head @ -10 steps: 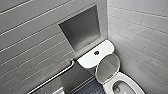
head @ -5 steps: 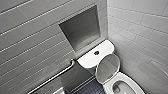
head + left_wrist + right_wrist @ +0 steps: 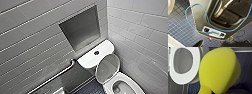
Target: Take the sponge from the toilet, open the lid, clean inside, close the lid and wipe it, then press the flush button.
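Right wrist view: bright yellow sponge [image 3: 219, 69], smooth and soft, bowed into a rounded bulge close to the lens. Lower end cut off at the frame edge; dark shapes under it too blurred to read. Sits clamped in the right hand [image 3: 221, 92], pinched at that lower end, in front of the white seat [image 3: 183, 78], above dark blue floor tiles [image 3: 193, 88]. Head view: toilet [image 3: 131, 82] partly cropped, lid [image 3: 108, 68] raised against the tank [image 3: 88, 58].

Yellow sponge [image 3: 219, 70]; toilet [image 3: 130, 81] lid [image 3: 107, 68] up
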Controlling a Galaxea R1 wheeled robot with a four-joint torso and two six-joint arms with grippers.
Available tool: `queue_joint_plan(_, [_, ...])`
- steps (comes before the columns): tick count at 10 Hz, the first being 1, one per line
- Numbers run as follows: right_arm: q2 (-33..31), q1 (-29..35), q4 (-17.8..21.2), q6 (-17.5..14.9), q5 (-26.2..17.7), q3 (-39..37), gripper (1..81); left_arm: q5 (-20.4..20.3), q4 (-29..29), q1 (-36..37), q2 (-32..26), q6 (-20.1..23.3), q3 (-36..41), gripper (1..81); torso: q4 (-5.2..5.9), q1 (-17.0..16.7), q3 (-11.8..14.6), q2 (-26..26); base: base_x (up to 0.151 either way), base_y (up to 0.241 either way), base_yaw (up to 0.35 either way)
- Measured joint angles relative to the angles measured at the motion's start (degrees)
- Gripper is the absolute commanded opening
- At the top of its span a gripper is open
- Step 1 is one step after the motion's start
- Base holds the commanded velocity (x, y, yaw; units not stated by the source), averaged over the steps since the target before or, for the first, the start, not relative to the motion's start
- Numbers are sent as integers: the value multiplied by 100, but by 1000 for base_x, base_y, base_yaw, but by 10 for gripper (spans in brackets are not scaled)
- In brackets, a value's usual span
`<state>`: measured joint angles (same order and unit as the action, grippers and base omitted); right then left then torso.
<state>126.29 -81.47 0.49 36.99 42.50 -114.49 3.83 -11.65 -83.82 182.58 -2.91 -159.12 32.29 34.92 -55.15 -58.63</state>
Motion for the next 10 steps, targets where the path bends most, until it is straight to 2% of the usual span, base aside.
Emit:
queue_joint_plan(3, [-446,18,-11,-39,140,936,10,-2,-2,0,0,2,0,811,0,0,0,0,0,0,0])
queue_joint_plan(6, [-1009,418,-35,-322,-107,2161,10,-9,-5,-2,0,2,0,811,0,0,0,0,0,0,0])
queue_joint_plan(8, [-1056,1242,-38,-441,-692,2525,10,-11,-5,0,0,2,0,811,0,0,0,2,0,0,0])
queue_joint_plan(10, [-855,2256,-46,-507,-1519,2555,10,-13,-2,-2,0,2,0,811,0,0,-2,2,0,0,0])
